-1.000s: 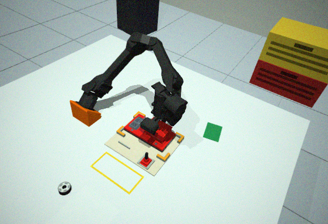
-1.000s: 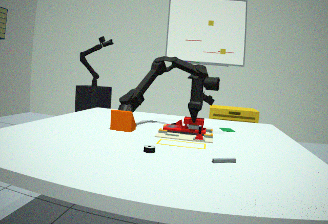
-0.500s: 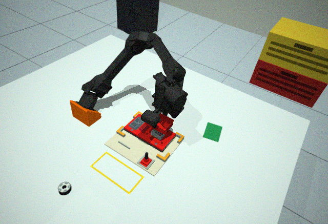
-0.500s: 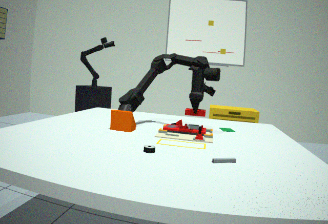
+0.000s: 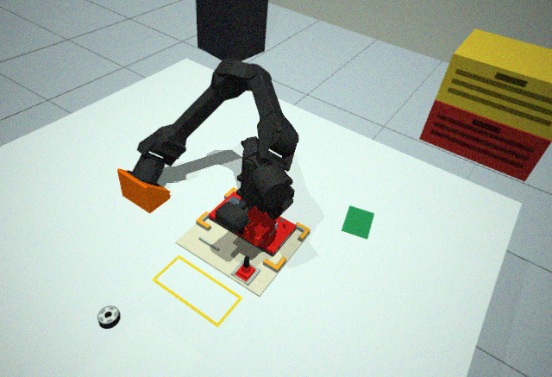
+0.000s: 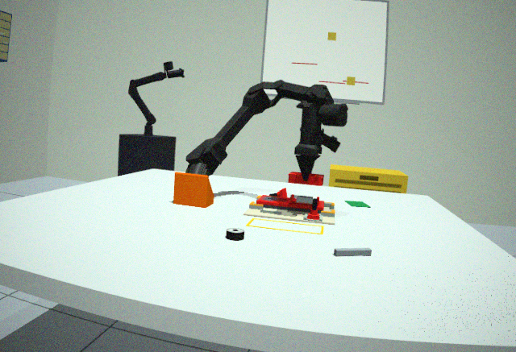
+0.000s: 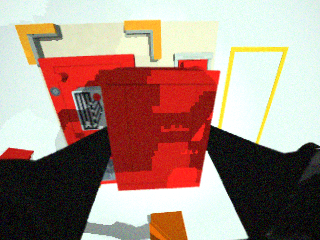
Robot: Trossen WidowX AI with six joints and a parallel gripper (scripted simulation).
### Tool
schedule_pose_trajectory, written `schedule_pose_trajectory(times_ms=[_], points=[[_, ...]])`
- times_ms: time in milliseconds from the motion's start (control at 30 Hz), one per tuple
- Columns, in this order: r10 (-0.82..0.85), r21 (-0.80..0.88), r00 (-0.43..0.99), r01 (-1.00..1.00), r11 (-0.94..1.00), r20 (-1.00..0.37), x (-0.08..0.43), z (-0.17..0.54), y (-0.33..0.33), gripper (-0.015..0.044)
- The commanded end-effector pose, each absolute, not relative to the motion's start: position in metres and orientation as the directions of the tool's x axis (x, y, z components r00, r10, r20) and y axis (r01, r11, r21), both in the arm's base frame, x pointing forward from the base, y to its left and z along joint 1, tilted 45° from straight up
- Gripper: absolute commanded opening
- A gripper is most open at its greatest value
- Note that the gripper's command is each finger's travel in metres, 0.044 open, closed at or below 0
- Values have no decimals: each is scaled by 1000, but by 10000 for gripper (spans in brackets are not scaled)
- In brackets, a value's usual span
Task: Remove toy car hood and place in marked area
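Observation:
The red hood (image 6: pixel 296 178) (image 7: pixel 162 167) is raised above the toy car, clear of it in the exterior view. My gripper (image 6: pixel 305 179) (image 7: pixel 159 130) is shut on the hood, with one dark finger on each side of it in the wrist view. The red car (image 5: pixel 286 230) (image 6: pixel 271 202) (image 7: pixel 117 65) stands on a beige board, and its grey engine part (image 7: pixel 87 110) shows beside the hood. The marked area is a yellow outline (image 5: pixel 166 267) (image 6: pixel 285 229) (image 7: pixel 259 49) on the table beside the board. The fingertips are hidden in the top view.
The beige board (image 5: pixel 189 241) bears orange corner brackets (image 5: pixel 275 264) and a red base with a black stick (image 5: pixel 246 262). A black-and-white wheel (image 5: pixel 108 316) (image 6: pixel 235 233), a grey bar (image 6: pixel 352 251), a green square (image 5: pixel 358 222) and an orange block (image 5: pixel 141 192) (image 6: pixel 191 190) are on the table.

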State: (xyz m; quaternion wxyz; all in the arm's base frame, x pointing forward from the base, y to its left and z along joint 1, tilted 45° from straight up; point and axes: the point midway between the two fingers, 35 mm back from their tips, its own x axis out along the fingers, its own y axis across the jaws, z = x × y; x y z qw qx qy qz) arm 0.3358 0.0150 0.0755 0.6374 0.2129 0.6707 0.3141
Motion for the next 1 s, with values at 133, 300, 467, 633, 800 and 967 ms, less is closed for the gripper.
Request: schedule_pose_trajectory(times_ms=[133, 300, 467, 633, 800, 967], points=[[676, 683, -99, -104, 723, -730, 338, 48, -16, 0], [676, 684, -99, -110, 722, -730, 338, 31, -36, 0], [678, 685, -99, -122, 718, -728, 337, 14, -55, 0], [682, 688, -97, -140, 712, -725, 334, -4, -74, 0], [687, 692, -96, -160, 704, -720, 328, -22, -93, 0], [689, 694, -95, -165, 701, -719, 327, -28, -98, 0]])
